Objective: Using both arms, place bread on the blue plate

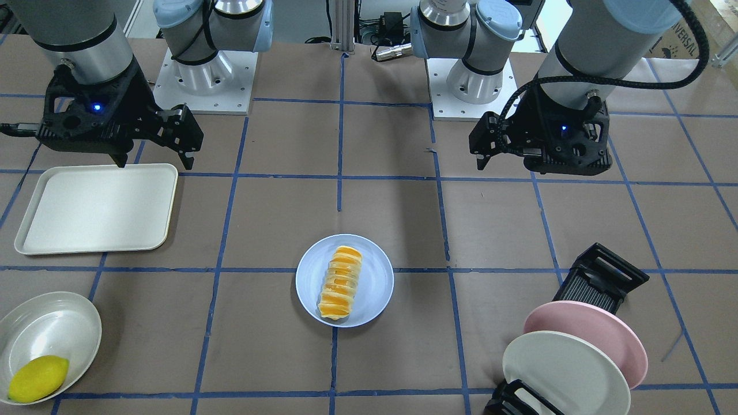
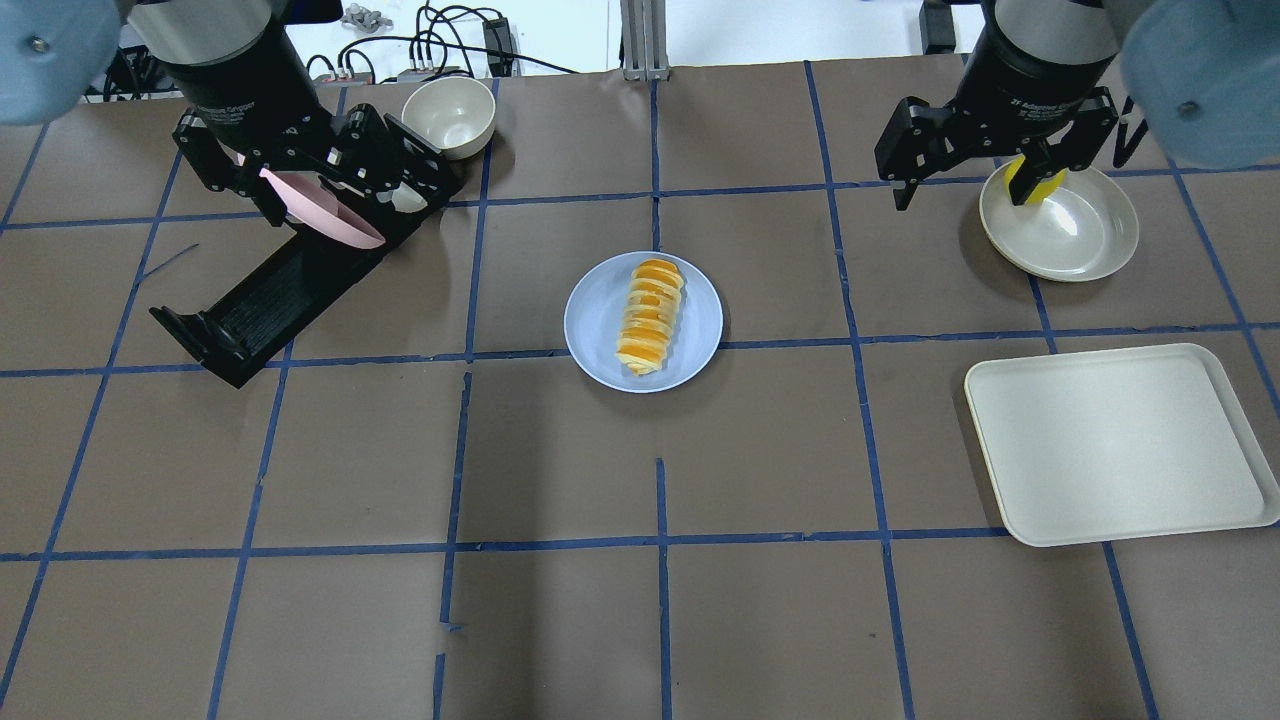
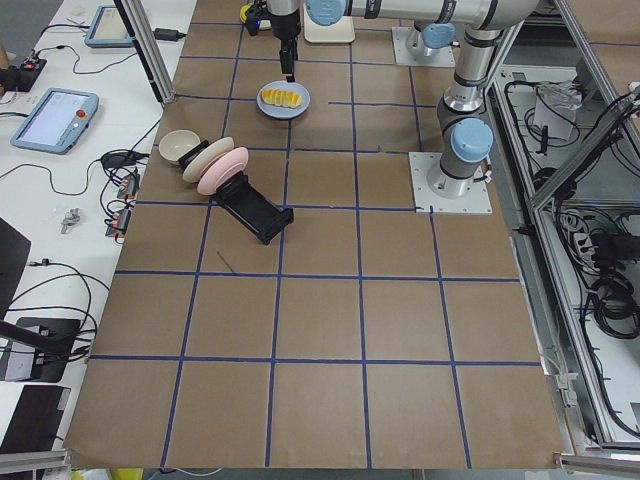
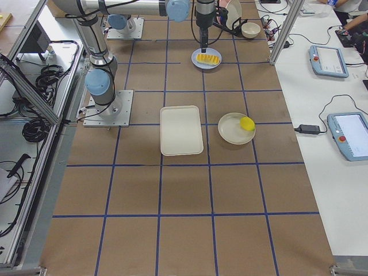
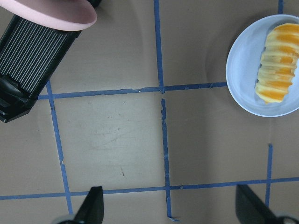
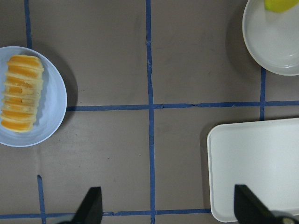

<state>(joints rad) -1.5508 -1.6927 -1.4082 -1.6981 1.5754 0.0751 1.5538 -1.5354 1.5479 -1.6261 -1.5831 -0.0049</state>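
Note:
The bread [image 1: 340,282], a ridged orange-and-cream loaf, lies lengthwise on the blue plate [image 1: 377,291] at the table's centre. Both also show in the overhead view, the bread [image 2: 650,315] on the plate [image 2: 595,335], and in the wrist views, the bread at the right edge [image 5: 278,65] and at the left edge [image 6: 21,93]. My left gripper [image 1: 507,158] hangs open and empty above the table, well off to the plate's side. My right gripper [image 1: 154,161] is open and empty too, above the tray's far edge. Nothing is between the fingers in either wrist view.
A cream tray [image 1: 98,207] lies on my right side. A white bowl [image 1: 52,328] holds a yellow lemon [image 1: 37,377]. On my left a black rack [image 1: 599,282] holds a pink plate [image 1: 594,334] and a cream plate [image 1: 565,374]. A small bowl [image 2: 450,115] stands behind the rack.

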